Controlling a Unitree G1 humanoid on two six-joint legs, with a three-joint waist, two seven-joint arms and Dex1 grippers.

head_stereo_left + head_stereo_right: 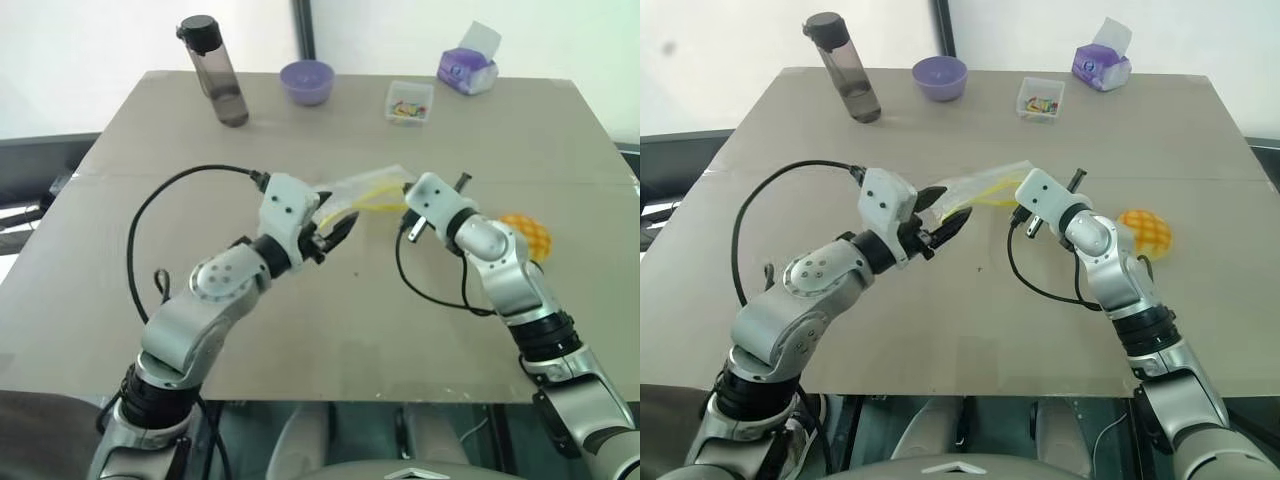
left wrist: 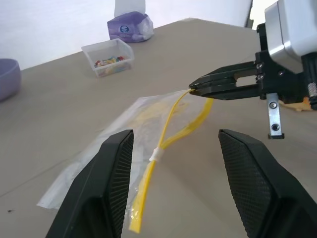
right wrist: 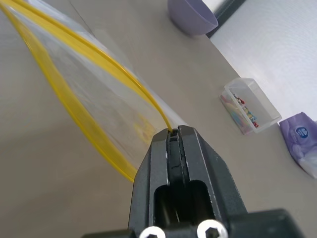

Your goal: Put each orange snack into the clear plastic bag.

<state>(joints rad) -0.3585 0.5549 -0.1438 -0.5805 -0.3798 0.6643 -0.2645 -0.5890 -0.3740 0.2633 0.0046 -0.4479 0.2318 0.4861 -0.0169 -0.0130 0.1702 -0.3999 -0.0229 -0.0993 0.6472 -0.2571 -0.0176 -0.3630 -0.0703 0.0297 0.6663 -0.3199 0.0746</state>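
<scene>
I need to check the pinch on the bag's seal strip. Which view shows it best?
Left wrist view: the right gripper pinches the yellow seal strip side-on. The right wrist view shows it close; eye views small.

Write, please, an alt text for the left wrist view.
The right gripper pinches the yellow seal strip of the clear plastic bag and lifts that end off the table. The left gripper's fingers stand open in front.
</scene>
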